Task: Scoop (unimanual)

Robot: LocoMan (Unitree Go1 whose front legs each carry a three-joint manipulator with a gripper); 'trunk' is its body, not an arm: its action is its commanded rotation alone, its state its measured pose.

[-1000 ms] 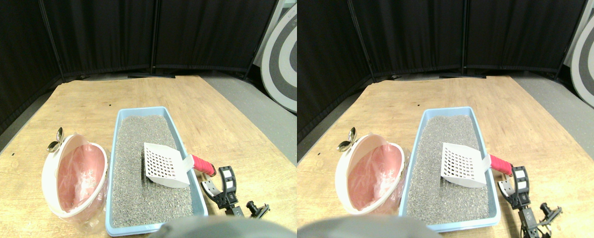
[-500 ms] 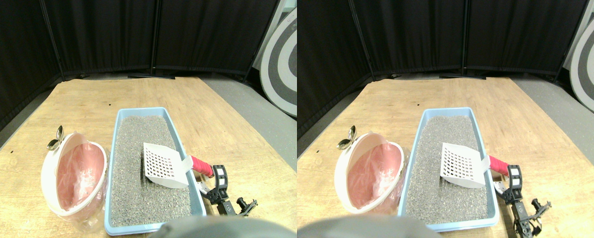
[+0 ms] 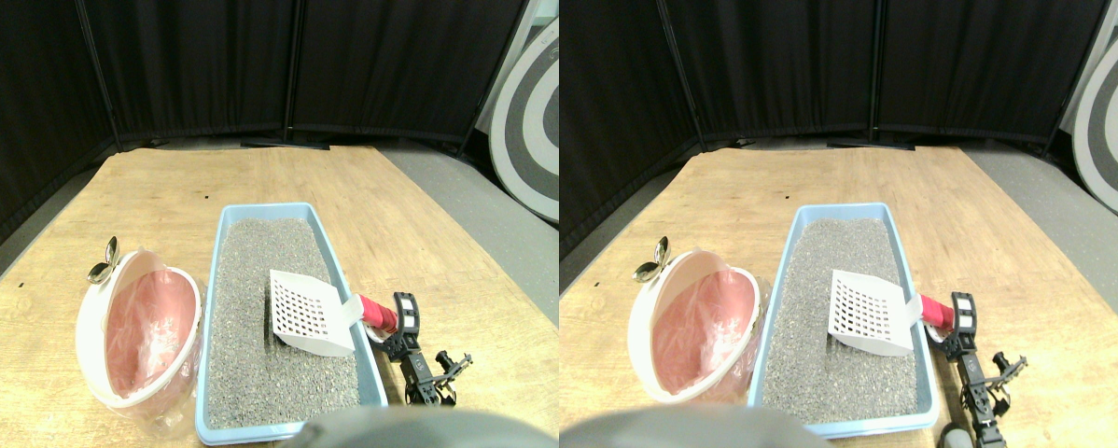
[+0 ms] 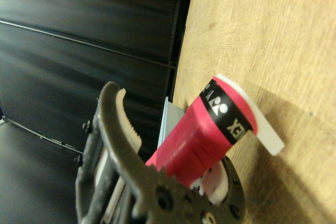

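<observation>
On the wooden floor [image 3: 410, 224] a long blue tray [image 3: 212, 392] full of grey grit [image 3: 260, 317] is seen, and a white bin [image 3: 102, 373] with a pink bag inside is set just beside the tray's left wall. A white scoop [image 3: 309, 313] with many small holes is laid on the grit near the tray's right wall, and its flat part is tipped up a little. Its red handle [image 3: 379, 315] is stuck out over the right wall, so the scoop's long line runs from the grit on the left out to the floor on the right. The right gripper [image 3: 400, 317] is found at the far end of that handle, on the side away from the tray. In the wrist view the red handle [image 4: 202, 137] is seen lying right beside the dark jaw, with its white end cap past the jaw. The jaws are apart and not yet pressed on the handle. It is judged that the handle must be gripped firmly first, so the scoop can be pushed along the grit.
</observation>
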